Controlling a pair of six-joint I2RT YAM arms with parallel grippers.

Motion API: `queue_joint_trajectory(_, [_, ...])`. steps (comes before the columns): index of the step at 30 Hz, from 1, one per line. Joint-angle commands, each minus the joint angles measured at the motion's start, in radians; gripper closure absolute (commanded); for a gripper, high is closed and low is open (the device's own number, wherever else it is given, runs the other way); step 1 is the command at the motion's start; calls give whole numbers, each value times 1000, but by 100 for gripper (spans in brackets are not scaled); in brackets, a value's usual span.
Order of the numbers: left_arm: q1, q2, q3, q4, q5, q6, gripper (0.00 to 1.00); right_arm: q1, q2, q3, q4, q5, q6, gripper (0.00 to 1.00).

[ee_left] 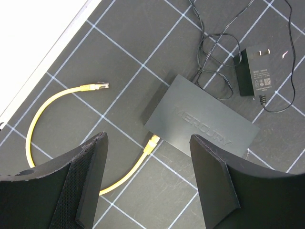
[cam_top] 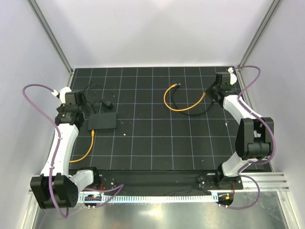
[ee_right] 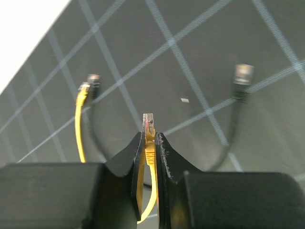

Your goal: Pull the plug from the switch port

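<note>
**Plug seated in switch; left gripper wide, right gripper pinched on a loose cable**

Close to the left edge of the table, about midway along it: the left gripper, jaws spread wide, holding nothing. Framed between its fingers in the wrist view: the plug, seated in a port on the near edge of the switch. Trailing from the plug toward the near-left corner, a yellow cable, its other end lying free on the table. Just past the switch on the far side, an adapter with a tangled thin wire.

Toward the far-right corner: a second yellow cable, looped beside a black cable. At the loop's right end, the right gripper, clamped tight on that yellow cable's connector, tip poking past the fingertips.
</note>
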Motion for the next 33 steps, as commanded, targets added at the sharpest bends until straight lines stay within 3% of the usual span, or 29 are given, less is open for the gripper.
queue_joint_trajectory(1, [2, 0, 0, 39, 6, -8, 27, -14, -4, -14, -64, 42, -8, 98])
queue_joint_trajectory(8, [0, 12, 2, 37, 4, -9, 27, -25, 73, 22, -128, 44, -11, 98])
queue_joint_trajectory(17, [0, 16, 2, 39, 9, -8, 27, -74, 122, -13, -102, 50, 0, 87])
queue_joint_trajectory(20, [0, 17, 2, 37, 9, -9, 27, -74, 166, 16, -129, 42, -12, 80])
queue_joint_trajectory(23, [0, 14, 0, 37, 7, -8, 27, -74, 157, 25, -136, 42, -28, 59])
queue_joint_trajectory(25, [0, 22, 3, 33, 1, -5, 26, -69, 113, 19, -133, 51, -43, 41])
queue_joint_trajectory(28, [0, 42, 20, -5, -30, -8, 25, -38, 33, 25, -129, 86, -82, 36])
queue_joint_trajectory(30, [9, 57, 42, -42, -31, -17, 23, 44, -13, 35, -105, 108, -100, 36])
queue_joint_trajectory(33, [46, 83, 69, -76, 79, -37, 25, 207, -53, 54, -28, 91, -83, 33])
